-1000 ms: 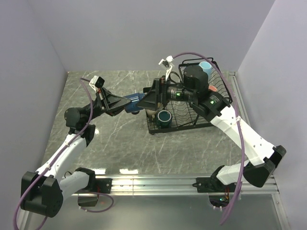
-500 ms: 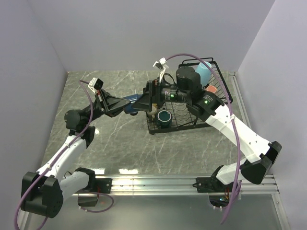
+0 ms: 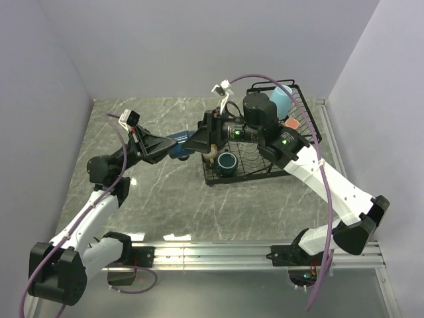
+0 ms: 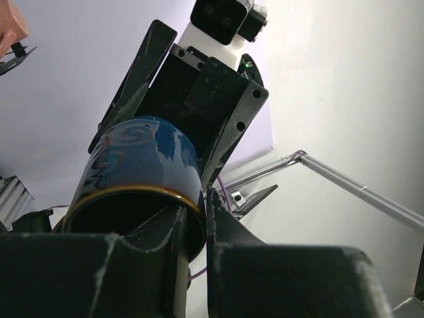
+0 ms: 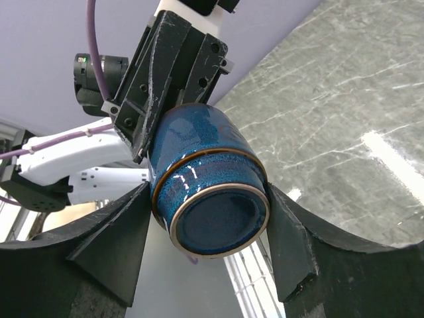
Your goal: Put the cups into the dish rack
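Observation:
A dark navy mug [image 3: 179, 146] hangs in the air left of the dish rack [image 3: 265, 171], held between both arms. My left gripper [image 3: 169, 148] is shut on its rim, one finger inside the mouth [image 4: 142, 162]. My right gripper [image 3: 193, 143] reaches in from the rack side. Its two fingers press the opposite sides of the mug's base end [image 5: 199, 156], so the right gripper [image 5: 207, 193] is shut on it. In the rack's lower tray stands a dark green mug [image 3: 227, 163]. A light blue mug [image 3: 282, 99] and a salmon-pink one [image 3: 291, 123] sit in the upper basket.
The black wire rack takes up the back right of the marble table [image 3: 165, 199], close to the right wall. Purple cables loop over both arms. A metal rail [image 3: 212, 250] runs along the near edge by the arm bases.
My right arm has swung left toward the navy mug and its jaws have narrowed onto the mug's base. The left gripper keeps its hold and has shifted slightly left.

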You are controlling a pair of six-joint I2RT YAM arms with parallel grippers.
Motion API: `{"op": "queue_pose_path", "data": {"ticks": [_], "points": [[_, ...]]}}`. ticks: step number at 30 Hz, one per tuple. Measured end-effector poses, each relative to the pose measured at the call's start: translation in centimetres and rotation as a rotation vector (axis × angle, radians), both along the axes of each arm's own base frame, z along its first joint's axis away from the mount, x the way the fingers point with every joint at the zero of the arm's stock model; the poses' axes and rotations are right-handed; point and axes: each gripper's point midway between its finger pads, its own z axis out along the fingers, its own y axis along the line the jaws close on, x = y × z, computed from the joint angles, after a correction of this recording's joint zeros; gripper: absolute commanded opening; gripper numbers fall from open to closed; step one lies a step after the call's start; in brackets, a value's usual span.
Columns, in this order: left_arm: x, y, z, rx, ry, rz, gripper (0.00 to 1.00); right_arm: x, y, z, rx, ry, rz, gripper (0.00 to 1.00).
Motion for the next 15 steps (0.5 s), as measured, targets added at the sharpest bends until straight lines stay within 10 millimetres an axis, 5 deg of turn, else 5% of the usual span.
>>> {"op": "queue_pose_path", "data": {"ticks": [10, 15], "points": [[0.1, -0.3, -0.9, 0.039, 0.044, 0.016, 0.57, -0.9, 0.2, 0.0, 0.021, 0.03, 0.001, 0.0], [0.3, -0.4, -1.6, 0.063, 0.067, 0.028, 0.69, -0.9, -0.5, -0.3, 0.006, 0.027, -0.031, 0.0]]}}
